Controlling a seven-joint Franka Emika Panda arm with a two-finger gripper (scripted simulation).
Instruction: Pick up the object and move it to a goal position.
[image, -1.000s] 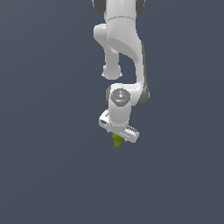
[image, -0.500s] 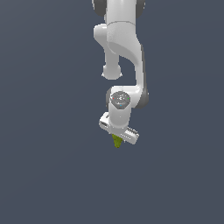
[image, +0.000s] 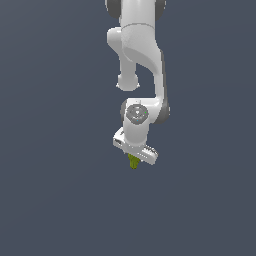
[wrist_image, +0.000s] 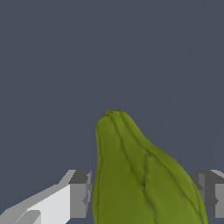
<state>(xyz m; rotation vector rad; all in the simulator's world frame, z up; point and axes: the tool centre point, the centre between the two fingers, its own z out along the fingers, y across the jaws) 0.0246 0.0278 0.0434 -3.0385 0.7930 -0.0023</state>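
Over the last second the gripper (image: 134, 161), jaws around the olive-green object (image: 133, 161) beneath it, had barely moved, suggesting the lift was done and carrying toward the goal remained.

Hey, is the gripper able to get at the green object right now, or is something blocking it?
Yes, it seems so. The green object already sits between the gripper's fingers, with nothing else near it. Whether the pads actually touch it cannot be told.
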